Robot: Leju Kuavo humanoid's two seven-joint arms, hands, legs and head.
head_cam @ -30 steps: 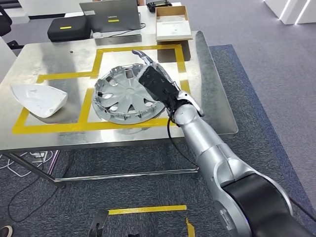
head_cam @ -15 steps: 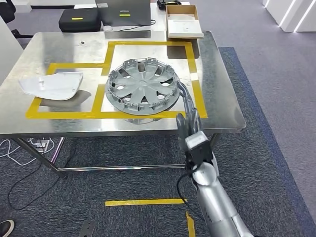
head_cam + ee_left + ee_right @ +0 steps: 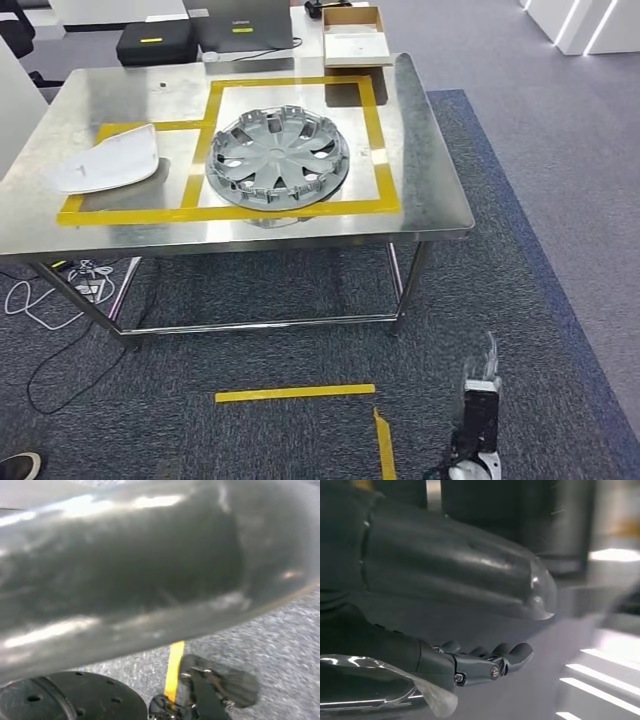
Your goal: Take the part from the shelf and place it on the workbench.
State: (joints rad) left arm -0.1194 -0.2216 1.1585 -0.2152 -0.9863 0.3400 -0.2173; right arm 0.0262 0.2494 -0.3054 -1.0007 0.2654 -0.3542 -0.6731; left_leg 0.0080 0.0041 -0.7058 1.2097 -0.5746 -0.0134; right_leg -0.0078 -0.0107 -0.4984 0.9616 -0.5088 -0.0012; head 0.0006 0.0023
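A grey plastic wheel cover [image 3: 278,156] lies flat on a steel workbench [image 3: 423,170], inside a square marked in yellow tape [image 3: 226,212]; nothing touches it. To its left, inside a smaller taped rectangle, lies a white curved shell-shaped part [image 3: 109,162], well apart from the wheel cover. Along the far edge of the workbench stand a black case [image 3: 155,42] with a yellow label whose writing is too small to read, a grey laptop [image 3: 243,24] with a small yellow-green mark on its lid, also unreadable, and an open cardboard box [image 3: 355,38] holding a white sheet. White cables [image 3: 56,290] lie on the dark grey carpet under the workbench at the left, and a yellow tape strip [image 3: 294,394] marks the floor in front of it. The right hand [image 3: 481,398] hangs low near the floor, right of that strip and well clear of the workbench; the right wrist view shows its fingers [image 3: 497,660] stretched out together, nearly straight, with nothing in them. The left wrist view is blurred, with dark fingers [image 3: 211,687] near a yellow floor stripe; whether they are spread or curled cannot be told.
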